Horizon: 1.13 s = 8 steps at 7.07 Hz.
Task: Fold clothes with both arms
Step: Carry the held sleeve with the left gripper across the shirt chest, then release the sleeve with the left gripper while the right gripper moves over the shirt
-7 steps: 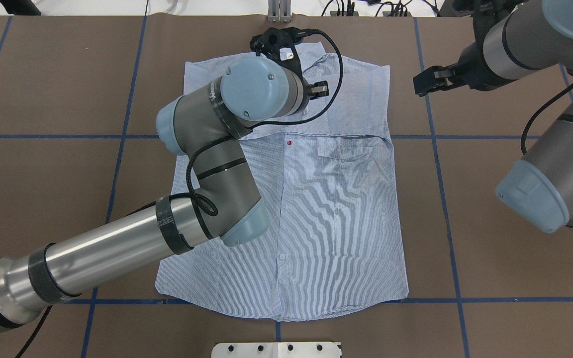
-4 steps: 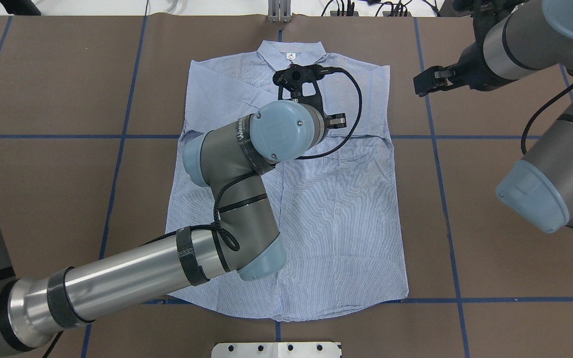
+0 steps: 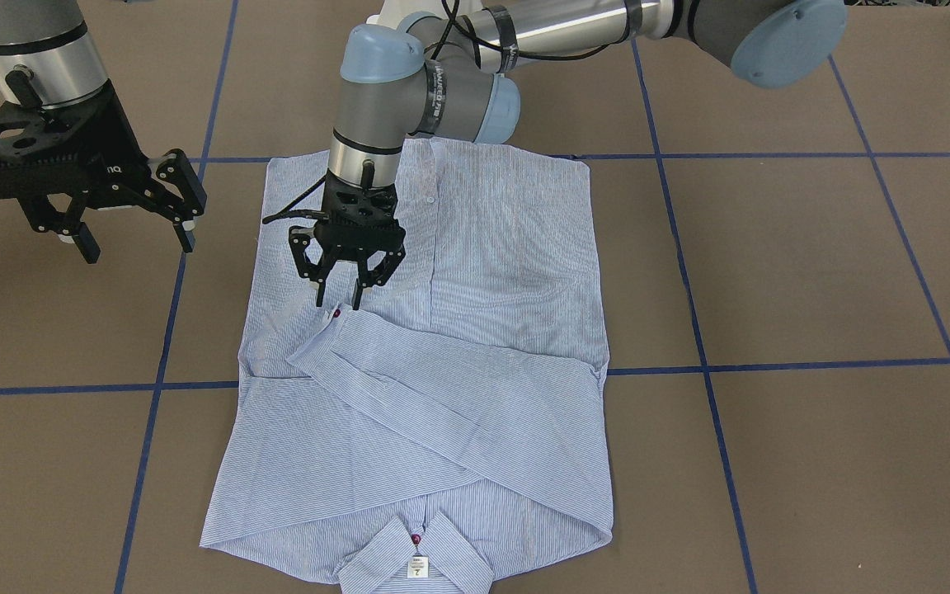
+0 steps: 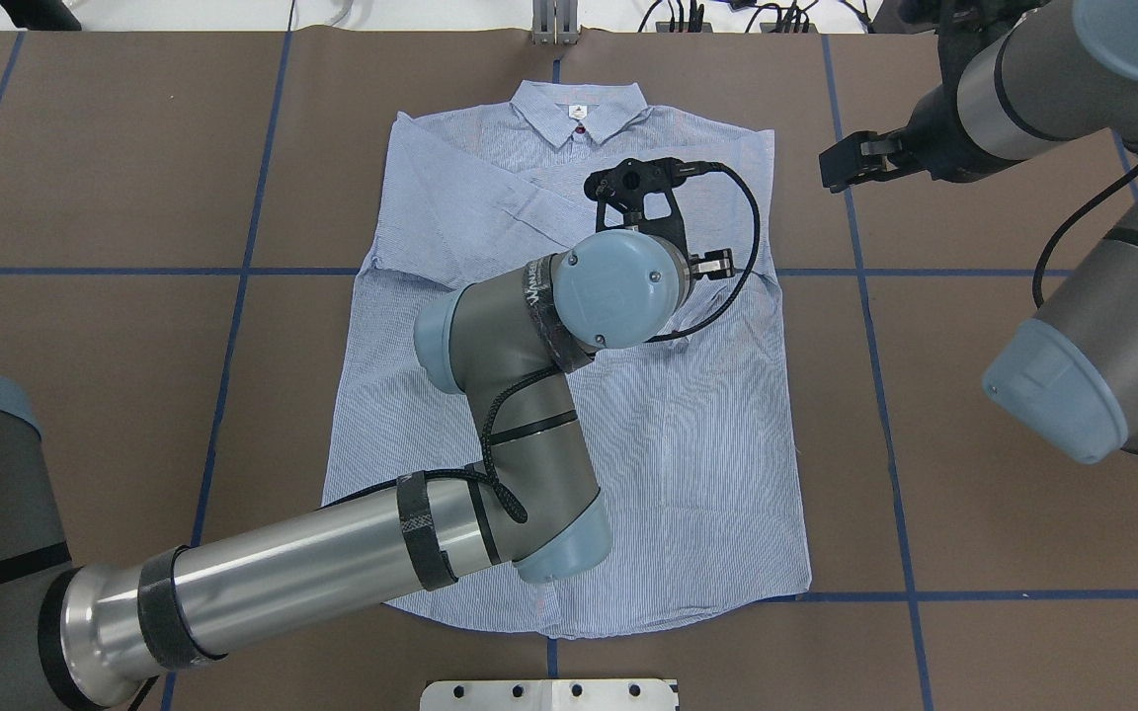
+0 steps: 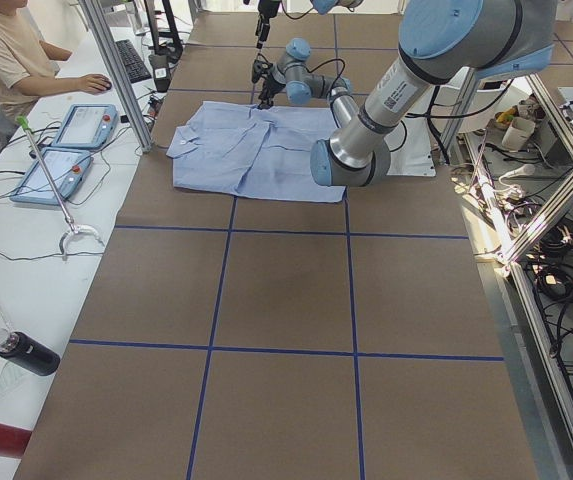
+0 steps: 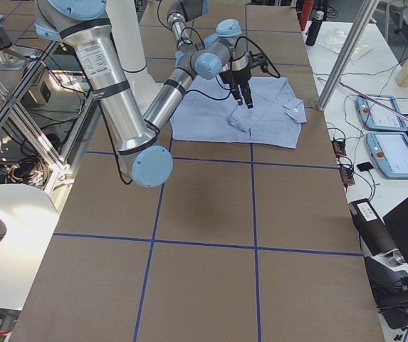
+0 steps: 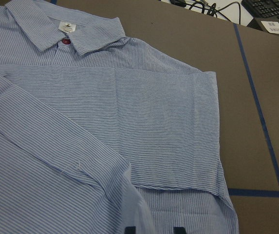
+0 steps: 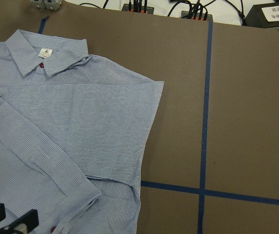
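— Where is the shirt [image 3: 508,247]?

— It lies flat on the brown tabletop [image 3: 772,272], front up. The hem is nearest my base and the collar [image 3: 458,549] is at the far end. A white label [image 3: 416,567] shows inside the collar, with a dark red button [image 3: 416,539] just below it. One long sleeve [image 3: 442,379] is folded slantwise across the chest. It runs from the shoulder on my left to the cuff [image 3: 318,334] close to the shirt's edge on my right. The cuff has its own dark red button.

— And your left gripper?

— My left arm [image 4: 283,573] reaches in over the lower half of the shirt. My left gripper [image 3: 339,299] points down at a slant over the chest, just above that cuff. Its fingers [image 3: 357,290] are apart and hold nothing. In my left wrist view both tips show at the bottom edge, with striped cloth below them. I cannot tell whether the tips brush the cloth.

— What about the right gripper?

— My right gripper [image 3: 138,246] hovers beside the shirt on my right, over bare tabletop and apart from the cloth. It is close to a blue tape line [image 3: 163,346] that runs along that side of the shirt. Those fingers are spread wide and are empty too. My right wrist view looks across the collar, the shoulder and the tape lines crossing on the tabletop.
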{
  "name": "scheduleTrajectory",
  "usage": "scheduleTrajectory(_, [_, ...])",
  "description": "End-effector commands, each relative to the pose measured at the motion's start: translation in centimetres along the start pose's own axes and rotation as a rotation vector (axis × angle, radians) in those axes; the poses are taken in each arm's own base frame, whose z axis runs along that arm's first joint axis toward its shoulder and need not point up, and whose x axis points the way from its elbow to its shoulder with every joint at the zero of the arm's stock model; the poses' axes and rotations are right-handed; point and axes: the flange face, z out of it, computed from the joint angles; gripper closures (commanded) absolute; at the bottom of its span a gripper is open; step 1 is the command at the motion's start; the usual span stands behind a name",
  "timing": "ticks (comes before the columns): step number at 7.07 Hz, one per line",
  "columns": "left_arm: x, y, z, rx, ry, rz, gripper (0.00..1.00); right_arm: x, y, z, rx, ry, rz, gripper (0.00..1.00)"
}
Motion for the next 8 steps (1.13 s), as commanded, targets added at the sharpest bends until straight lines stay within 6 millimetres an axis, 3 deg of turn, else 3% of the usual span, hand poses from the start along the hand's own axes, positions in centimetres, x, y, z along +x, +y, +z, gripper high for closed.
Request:
scheduleTrajectory(1, [0.0, 0.0, -3.2, -0.076, -0.028, 0.163, 0.0, -2.4, 1.2, 0.4, -0.01, -0.036, 0.07, 0.0])
scheduleTrajectory(2, [-2.4, -0.5, -7.3, -0.091, -0.032, 0.211, 0.0, -5.8, 3.3, 1.3, 0.05, -0.074, 0.13, 0.0])
scheduleTrajectory(3, [-7.9, 0.0, -11.5, -0.084, 0.0, 0.223, 0.0, -10.1, 7.1, 2.9, 0.09, -0.066, 0.187, 0.0])
scheduleTrajectory(4, [-12.5, -0.1, -15.1, -0.082, 0.031, 0.313, 0.0, -13.7, 10.5, 2.8, 0.1, -0.094, 0.221, 0.0])
scheduleTrajectory(6, [-20.9, 1.0, -16.7, -0.113, -0.022, 0.336, 0.0, -19.1, 19.5, 2.4, 0.095, -0.127, 0.282, 0.0])
scheduleTrajectory(7, [-26.5, 1.9, -18.5, -0.119, -0.038, 0.336, 0.0, -19.4, 23.6, 1.4, 0.083, -0.085, 0.291, 0.0])
scheduleTrajectory(8, [-31.4, 2.9, -18.6, -0.111, -0.019, 0.319, 0.0, -17.0, 26.5, 1.7, 0.073, -0.055, 0.295, 0.0])
